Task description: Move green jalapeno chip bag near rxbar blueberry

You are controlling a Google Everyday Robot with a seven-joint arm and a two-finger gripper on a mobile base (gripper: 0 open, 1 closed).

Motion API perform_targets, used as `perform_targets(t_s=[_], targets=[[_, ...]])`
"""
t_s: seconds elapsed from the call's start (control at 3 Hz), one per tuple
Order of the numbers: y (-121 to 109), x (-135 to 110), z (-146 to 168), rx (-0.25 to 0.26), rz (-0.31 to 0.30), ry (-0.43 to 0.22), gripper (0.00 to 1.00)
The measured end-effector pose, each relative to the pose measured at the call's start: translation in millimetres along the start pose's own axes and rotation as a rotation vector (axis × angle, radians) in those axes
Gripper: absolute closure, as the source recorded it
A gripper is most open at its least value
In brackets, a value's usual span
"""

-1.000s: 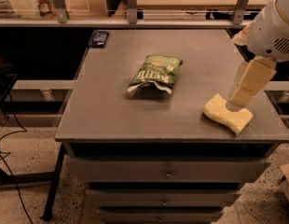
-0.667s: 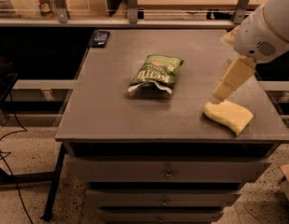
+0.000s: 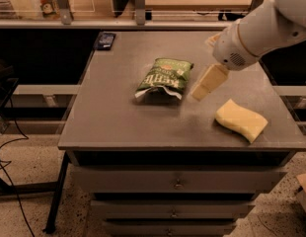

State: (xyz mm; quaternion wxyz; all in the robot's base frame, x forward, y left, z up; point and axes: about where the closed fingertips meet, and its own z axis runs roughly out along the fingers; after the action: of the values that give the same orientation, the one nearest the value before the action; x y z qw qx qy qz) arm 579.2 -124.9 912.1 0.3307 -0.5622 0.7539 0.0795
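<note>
The green jalapeno chip bag [image 3: 163,76] lies flat near the middle of the grey table [image 3: 118,117], its white lettering facing up. The rxbar blueberry [image 3: 104,39], a small dark flat packet with bluish patches, lies at the table's back left corner, well apart from the bag. My gripper [image 3: 206,84] hangs from the white arm [image 3: 256,31] just right of the bag and a little above the tabletop. It holds nothing that I can see.
A yellow wavy sponge [image 3: 241,120] lies at the table's front right. A shelf rail with posts [image 3: 138,6] runs behind the table. Drawers [image 3: 177,181] sit under the tabletop. Cables [image 3: 10,181] lie on the floor at left.
My gripper has moved left, from above the sponge to just beside the chip bag's right edge. The bag, bar and sponge have not moved.
</note>
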Motion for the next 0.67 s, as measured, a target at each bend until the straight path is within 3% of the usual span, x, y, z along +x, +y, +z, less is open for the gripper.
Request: perform_targets(t_s=[0.67], targets=[[-13, 0, 65, -0.028, 0.052, -0.002, 0.00]])
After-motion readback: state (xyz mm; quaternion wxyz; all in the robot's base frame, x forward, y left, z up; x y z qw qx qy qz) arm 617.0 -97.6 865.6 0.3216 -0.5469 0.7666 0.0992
